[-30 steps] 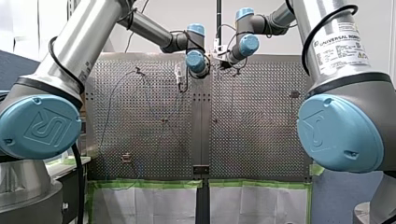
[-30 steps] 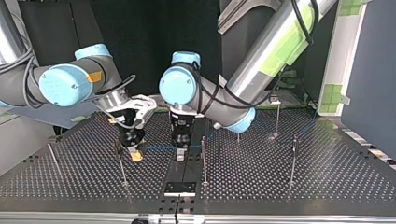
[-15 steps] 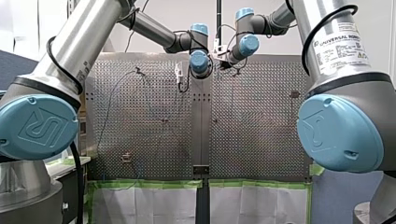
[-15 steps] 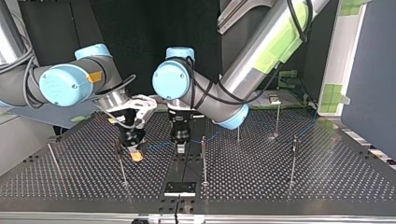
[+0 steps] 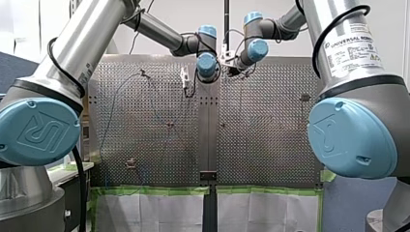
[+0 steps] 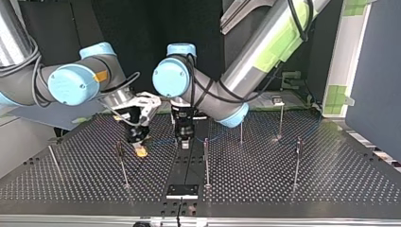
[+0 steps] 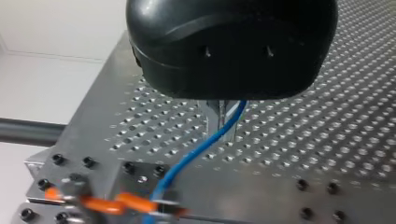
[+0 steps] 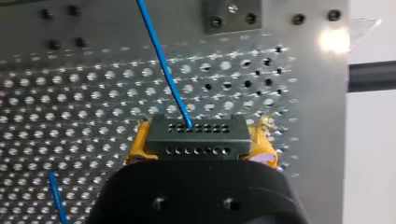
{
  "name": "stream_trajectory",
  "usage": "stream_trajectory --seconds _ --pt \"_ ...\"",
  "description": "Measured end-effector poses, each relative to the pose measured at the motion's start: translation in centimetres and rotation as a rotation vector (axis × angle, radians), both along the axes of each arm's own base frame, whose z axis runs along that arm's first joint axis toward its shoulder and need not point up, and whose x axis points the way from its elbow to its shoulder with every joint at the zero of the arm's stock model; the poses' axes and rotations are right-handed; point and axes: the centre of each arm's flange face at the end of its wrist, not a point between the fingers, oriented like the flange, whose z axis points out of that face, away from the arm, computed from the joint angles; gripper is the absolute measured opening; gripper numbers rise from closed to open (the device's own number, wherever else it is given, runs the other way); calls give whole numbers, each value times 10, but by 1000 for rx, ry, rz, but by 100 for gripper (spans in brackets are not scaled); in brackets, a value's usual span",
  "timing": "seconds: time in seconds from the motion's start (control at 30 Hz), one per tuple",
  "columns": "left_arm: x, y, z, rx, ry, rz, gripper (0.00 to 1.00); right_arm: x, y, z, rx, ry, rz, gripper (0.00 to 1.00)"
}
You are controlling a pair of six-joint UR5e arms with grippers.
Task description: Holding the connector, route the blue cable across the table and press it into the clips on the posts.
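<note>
- My right tool (image 8: 201,142) grips the black connector (image 8: 196,129) between yellow pads (image 8: 138,144); the blue cable (image 8: 168,79) runs out ahead of it.
- My left tool (image 7: 221,122) is closed on that cable, metal fingers (image 7: 211,119) pinching it well above the tabletop (image 7: 303,140).
- Top view: right tool at 9 o'clock of the left tool, nearest post (image 6: 206,163) at its 4 o'clock.
- Likely routing mid-table; next calls for a taut cable, lowered onto that post's top.

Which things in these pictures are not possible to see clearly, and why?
The clips on the posts: top view, too small.
The connector sides: right wrist view, covered by my right gripper and its yellow pads.
The orange object that the blue cable runs to: left wrist view, blurred.
</note>
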Motion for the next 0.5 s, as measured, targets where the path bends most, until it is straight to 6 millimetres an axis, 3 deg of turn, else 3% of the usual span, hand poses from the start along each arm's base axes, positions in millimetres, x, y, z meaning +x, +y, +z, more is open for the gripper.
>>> stream_trajectory --seconds 0.5 --pt "-19 1 -51 1 18 14 0 -8 2 -28 48 25 -16 0"
